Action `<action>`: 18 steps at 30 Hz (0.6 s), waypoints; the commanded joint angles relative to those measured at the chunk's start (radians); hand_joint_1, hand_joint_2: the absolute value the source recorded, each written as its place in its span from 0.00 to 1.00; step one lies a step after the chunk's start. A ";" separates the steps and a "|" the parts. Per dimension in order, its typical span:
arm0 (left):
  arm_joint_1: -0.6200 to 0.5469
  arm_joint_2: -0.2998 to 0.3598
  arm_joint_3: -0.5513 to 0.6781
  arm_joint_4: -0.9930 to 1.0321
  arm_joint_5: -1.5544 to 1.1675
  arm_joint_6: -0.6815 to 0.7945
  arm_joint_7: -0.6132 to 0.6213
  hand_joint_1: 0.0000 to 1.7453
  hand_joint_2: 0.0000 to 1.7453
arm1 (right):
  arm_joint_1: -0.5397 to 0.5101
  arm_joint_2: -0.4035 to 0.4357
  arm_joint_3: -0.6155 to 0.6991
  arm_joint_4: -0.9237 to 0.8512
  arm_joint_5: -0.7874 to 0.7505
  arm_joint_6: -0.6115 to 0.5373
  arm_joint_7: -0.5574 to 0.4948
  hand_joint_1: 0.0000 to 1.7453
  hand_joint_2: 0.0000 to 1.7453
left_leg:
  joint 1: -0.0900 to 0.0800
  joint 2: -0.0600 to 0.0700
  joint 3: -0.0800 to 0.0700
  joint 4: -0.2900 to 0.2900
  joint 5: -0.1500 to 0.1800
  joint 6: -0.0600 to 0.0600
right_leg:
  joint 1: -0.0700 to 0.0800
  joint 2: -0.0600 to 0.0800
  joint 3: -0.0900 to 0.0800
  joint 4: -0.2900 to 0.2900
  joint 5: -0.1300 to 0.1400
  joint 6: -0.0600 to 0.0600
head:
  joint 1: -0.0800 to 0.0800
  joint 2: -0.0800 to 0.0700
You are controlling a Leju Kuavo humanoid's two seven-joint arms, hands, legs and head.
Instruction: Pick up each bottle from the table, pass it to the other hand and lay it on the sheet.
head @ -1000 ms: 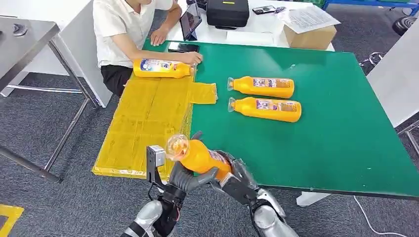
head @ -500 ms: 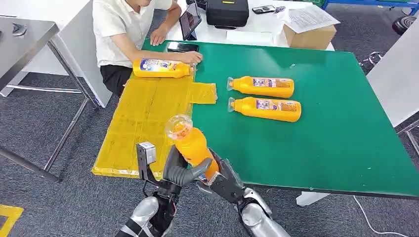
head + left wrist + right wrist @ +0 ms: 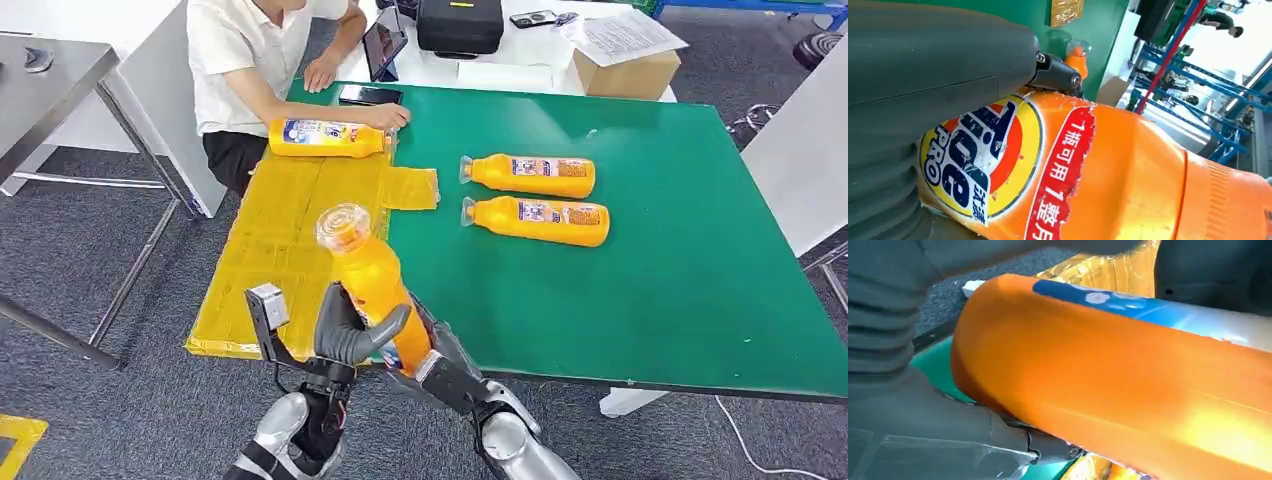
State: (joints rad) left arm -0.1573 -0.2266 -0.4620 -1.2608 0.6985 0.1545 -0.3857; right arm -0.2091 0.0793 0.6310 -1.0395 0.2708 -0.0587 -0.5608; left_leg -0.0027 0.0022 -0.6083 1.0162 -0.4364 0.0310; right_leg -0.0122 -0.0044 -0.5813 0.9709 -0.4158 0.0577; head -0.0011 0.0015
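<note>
both robot hands, left [image 3: 350,335] and seemingly right [image 3: 435,362], grip bottle [image 3: 368,280].

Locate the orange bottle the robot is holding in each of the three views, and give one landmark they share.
Head view: held bottle, low centre, cap up, between both robot hands.
Left wrist view: held bottle, lower right, beside the left robot hand.
Right wrist view: held bottle, across the middle.
Shared landmark: green table.

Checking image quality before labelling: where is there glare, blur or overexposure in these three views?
Head view: even light, sharp; the held bottle and its clear cap read cleanly. Left wrist view: label sharp, background beyond the table washed out white. Right wrist view: the bottle is soft, with a bright glare patch on its side.
</note>
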 commanded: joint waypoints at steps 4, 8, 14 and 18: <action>-0.174 0.139 0.031 0.219 -0.636 0.400 -0.091 1.00 1.00 | 0.214 0.032 -0.304 -0.235 0.275 -0.639 -0.137 0.00 0.00 | 0.000 -0.005 0.002 -0.002 0.001 -0.002 | 0.000 -0.005 0.003 -0.001 -0.001 -0.002 | 0.001 0.000; -0.255 0.175 0.045 0.381 -1.083 0.395 0.101 1.00 1.00 | 0.257 0.102 -0.589 -0.561 0.330 -0.639 -0.137 0.00 0.00 | -0.001 -0.002 -0.002 0.000 0.001 -0.002 | -0.001 -0.002 -0.002 0.003 -0.001 -0.002 | 0.000 0.000; -0.319 0.166 0.062 0.497 -1.261 0.305 0.212 1.00 1.00 | 0.253 0.143 -0.666 -0.603 0.379 -0.639 -0.137 0.00 0.00 | 0.000 -0.001 0.000 0.000 0.001 -0.001 | 0.000 -0.002 -0.001 0.002 0.000 -0.002 | 0.001 0.000; -0.319 0.166 0.062 0.497 -1.261 0.305 0.212 1.00 1.00 | 0.253 0.143 -0.666 -0.603 0.379 -0.639 -0.137 0.00 0.00 | 0.000 -0.002 0.001 -0.001 0.001 -0.002 | 0.000 -0.003 0.001 0.001 -0.001 -0.002 | 0.000 0.000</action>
State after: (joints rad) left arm -0.3847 -0.0816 -0.4063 -0.9246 -0.5471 0.4700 -0.1903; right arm 0.0374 0.1820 0.0854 -1.5649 0.6455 -0.7042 -0.6970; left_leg -0.0035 0.0015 -0.6094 1.0163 -0.4354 0.0308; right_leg -0.0129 -0.0060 -0.5821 0.9717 -0.4154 0.0575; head -0.0008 0.0015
